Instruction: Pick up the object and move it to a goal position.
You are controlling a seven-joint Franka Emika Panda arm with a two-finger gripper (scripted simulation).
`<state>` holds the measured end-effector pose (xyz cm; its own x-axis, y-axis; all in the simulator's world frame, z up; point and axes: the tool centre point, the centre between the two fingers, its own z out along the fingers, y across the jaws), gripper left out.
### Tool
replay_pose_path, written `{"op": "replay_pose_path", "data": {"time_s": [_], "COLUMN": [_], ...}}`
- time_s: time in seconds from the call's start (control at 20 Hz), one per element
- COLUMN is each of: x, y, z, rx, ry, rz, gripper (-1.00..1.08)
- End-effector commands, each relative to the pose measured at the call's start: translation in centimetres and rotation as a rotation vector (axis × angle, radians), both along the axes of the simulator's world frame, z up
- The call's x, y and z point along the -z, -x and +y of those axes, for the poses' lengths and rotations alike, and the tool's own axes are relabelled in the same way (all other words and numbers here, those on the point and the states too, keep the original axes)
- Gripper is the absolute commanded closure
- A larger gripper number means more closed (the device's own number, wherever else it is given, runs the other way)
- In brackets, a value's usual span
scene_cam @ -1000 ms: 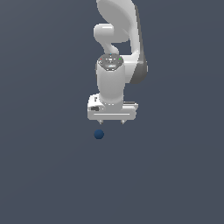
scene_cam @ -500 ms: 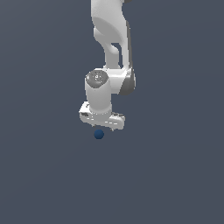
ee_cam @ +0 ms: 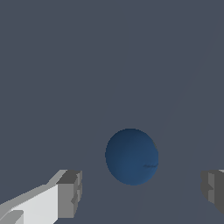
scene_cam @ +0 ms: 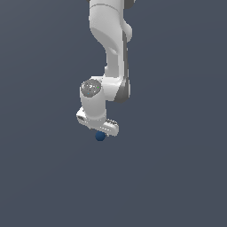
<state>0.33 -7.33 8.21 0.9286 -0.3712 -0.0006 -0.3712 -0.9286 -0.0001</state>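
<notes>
The object is a small dark blue ball [scene_cam: 100,136] on the grey floor, right under the white hand of the arm in the exterior view. In the wrist view the ball [ee_cam: 131,156] lies between the two grey fingertips [ee_cam: 70,194], a little beyond them and apart from both. My gripper [ee_cam: 142,192] is open and empty, its jaws set much wider than the ball. In the exterior view the gripper [scene_cam: 99,132] sits directly above the ball, and its fingers are mostly hidden behind the hand.
The plain grey floor [scene_cam: 177,177] spreads all around. The white arm [scene_cam: 111,40] rises from the hand toward the top of the exterior view.
The hand has come down and shifted toward the exterior view's left, closing the gap to the ball. The arm has stretched out. The ball has not moved.
</notes>
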Motion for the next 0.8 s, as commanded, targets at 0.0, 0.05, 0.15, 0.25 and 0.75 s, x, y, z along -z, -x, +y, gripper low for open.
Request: {"op": "replay_pose_path", "data": {"time_s": [0.0, 0.05, 0.15, 0.25, 0.75], "x": [0.0, 0.0, 0.3, 1.0, 5.0], "y": [0.0, 0.0, 0.0, 0.0, 0.1], "z": [0.0, 0.0, 0.0, 0.0, -0.1], "rx": [0.0, 0.0, 0.0, 0.001, 0.006], "ry": [0.0, 0.0, 0.0, 0.0, 0.0], "rz": [0.0, 0.0, 0.0, 0.0, 0.0], "gripper": [-0.92, -0.92, -0.92, -0.92, -0.92]}}
